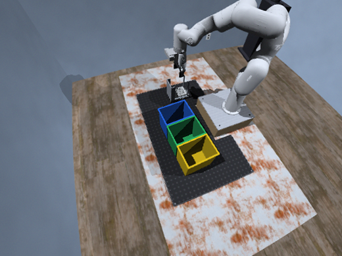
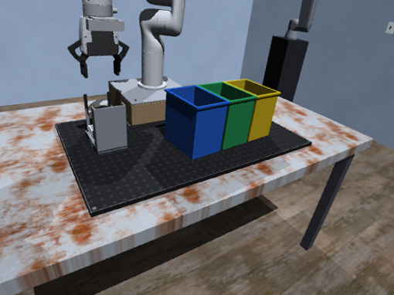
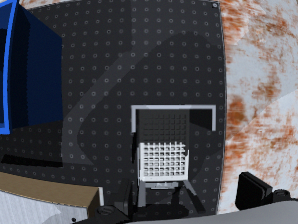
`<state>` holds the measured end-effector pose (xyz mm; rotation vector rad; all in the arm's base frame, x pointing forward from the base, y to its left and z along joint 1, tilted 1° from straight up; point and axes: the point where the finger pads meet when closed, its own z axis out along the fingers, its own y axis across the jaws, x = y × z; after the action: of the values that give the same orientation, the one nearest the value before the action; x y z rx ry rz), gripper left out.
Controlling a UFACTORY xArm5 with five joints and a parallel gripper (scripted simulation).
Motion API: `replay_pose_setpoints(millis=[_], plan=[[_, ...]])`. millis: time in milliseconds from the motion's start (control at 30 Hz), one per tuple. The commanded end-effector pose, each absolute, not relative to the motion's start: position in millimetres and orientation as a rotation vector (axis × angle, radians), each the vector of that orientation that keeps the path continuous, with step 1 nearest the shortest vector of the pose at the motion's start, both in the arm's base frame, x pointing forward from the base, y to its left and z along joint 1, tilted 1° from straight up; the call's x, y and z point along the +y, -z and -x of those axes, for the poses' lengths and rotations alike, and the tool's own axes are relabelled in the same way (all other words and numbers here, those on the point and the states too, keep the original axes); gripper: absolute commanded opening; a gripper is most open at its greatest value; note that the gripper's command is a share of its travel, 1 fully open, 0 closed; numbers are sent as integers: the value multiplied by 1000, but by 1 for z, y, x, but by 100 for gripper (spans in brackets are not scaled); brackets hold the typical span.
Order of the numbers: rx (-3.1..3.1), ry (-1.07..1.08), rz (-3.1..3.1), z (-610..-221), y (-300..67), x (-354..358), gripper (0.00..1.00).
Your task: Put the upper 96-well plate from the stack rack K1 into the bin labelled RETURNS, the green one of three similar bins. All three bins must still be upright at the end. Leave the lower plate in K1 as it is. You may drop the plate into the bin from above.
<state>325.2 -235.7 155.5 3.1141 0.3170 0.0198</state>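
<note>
Gripper (image 2: 98, 65): fingers wide apart, holding nothing, hanging above the rack.
Rack K1 (image 2: 110, 127): grey, upright on the black mat (image 2: 150, 171), left of the bins.
Upper plate (image 3: 164, 160): white, lying in the rack.
Green bin (image 2: 238, 121): upright, between blue bin (image 2: 195, 124) and yellow bin (image 2: 263, 115), on the desk (image 2: 19, 194).

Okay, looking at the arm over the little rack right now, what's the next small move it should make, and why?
Probably lower straight down. The pincer hangs open and holds nothing, well above rack K1, and the wrist view shows the upper plate almost directly below it. The plate sits in the rack untouched, so closing now would catch nothing; descending puts the fingers beside the plate's edges.
</note>
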Motion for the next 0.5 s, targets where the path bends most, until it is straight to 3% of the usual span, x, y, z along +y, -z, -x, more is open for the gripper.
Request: replay_pose_setpoints(millis=[0, 467], plan=[[317, -26, -3110, -327, -153, -237, 100], [317, -26, -3110, -327, -131, -237, 100]])
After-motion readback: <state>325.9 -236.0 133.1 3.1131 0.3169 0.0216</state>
